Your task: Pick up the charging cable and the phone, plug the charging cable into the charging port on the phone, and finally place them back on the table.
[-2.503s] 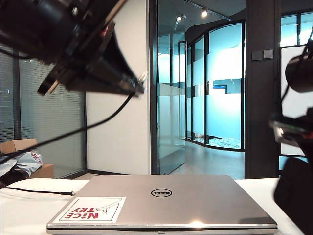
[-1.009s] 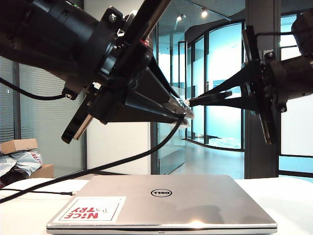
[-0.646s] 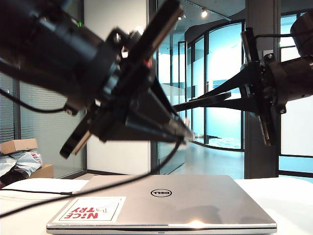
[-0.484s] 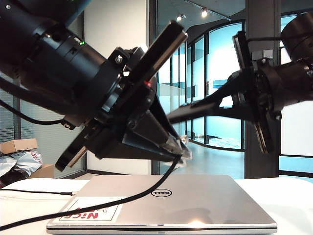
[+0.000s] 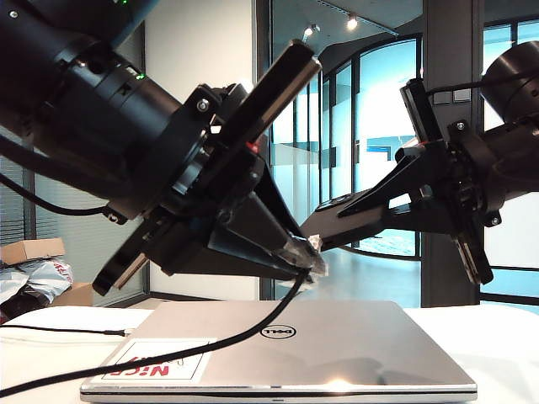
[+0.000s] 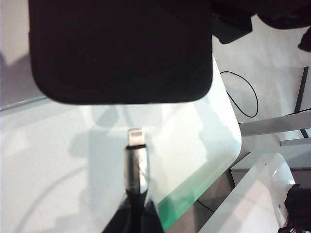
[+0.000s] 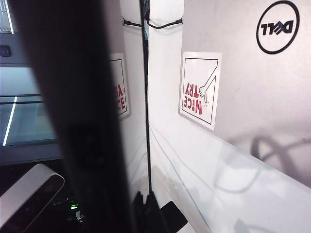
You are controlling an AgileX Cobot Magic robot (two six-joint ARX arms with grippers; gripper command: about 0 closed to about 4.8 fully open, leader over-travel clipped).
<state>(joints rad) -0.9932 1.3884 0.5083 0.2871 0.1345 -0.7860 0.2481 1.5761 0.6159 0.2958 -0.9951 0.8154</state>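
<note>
Exterior view: your left gripper [image 5: 313, 263], clamped on the charging cable [image 5: 181, 349], slants down-right above the laptop [image 5: 278, 349]; your right gripper [image 5: 316, 225] pinches the phone [image 5: 330, 217]. Left wrist view: connector tip aims lengthwise at the phone's short edge, just apart.

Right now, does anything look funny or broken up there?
Nothing looks broken. The left tool holds the charging cable, its silver tip just short of the phone in the right tool, above the closed laptop.
</note>
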